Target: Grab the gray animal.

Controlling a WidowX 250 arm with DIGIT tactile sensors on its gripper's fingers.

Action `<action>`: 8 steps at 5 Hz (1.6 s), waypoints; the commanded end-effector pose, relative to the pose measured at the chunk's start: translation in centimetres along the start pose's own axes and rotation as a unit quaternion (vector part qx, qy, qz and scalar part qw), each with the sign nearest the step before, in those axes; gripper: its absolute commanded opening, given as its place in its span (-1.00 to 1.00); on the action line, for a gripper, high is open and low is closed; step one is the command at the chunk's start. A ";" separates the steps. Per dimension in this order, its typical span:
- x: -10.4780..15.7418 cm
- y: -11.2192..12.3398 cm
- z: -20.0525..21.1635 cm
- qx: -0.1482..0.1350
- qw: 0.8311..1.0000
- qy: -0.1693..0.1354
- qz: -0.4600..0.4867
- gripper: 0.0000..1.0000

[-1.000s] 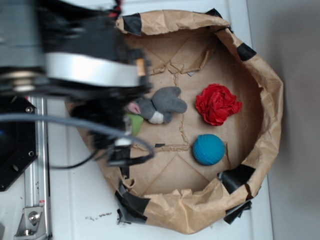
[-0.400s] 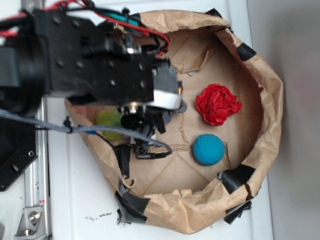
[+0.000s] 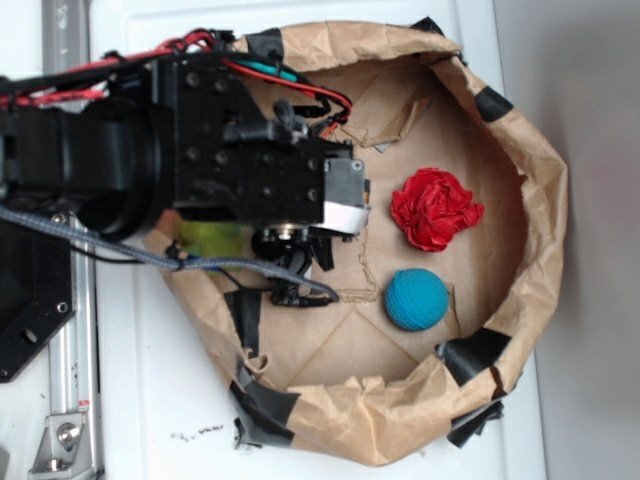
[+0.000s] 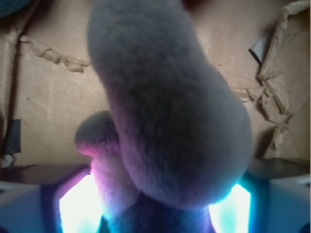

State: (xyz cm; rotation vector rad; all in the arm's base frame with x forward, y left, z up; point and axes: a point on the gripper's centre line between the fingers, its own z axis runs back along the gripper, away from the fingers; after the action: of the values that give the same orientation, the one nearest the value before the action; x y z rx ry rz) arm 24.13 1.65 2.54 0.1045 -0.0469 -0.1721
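- Inside the brown paper basin, black tape at its rim, resting on the white surface: one red crumpled ball, one blue ball, one lime-green plush, one gray animal.
- Red ball sits on the basin floor toward the right side; blue ball just below it in the exterior view, apart, not touching.
- Lime-green plush at the basin's left edge, mostly hidden under my arm; only a green patch shows.
- Gray animal not visible from the exterior view; my arm and wrist block the middle of the basin where my gripper is down.
- Wrist view: gray animal fills the frame, a long fuzzy gray part running up the middle, a smaller rounded gray lump with a pinkish tint at lower left.
- It sits right between my gripper fingers, which show as pale blocks at the bottom left and bottom right corners, brightly lit on the inner sides.
- Fingers are spread either side of the plush; I cannot tell whether they are pressing it or just flanking it.
- Basin floor behind the plush is creased brown paper with torn edges at the right.
- Counts: one basin, four things in it, one gripper.
- One metal rail on the surface left of the basin.
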 end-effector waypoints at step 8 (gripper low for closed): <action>2.6 -1.0 16.7 -0.005 0.995 0.000 0.103 -1.00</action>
State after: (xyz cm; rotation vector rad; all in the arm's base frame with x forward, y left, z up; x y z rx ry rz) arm 25.45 -1.49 17.54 0.0976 0.0048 0.0329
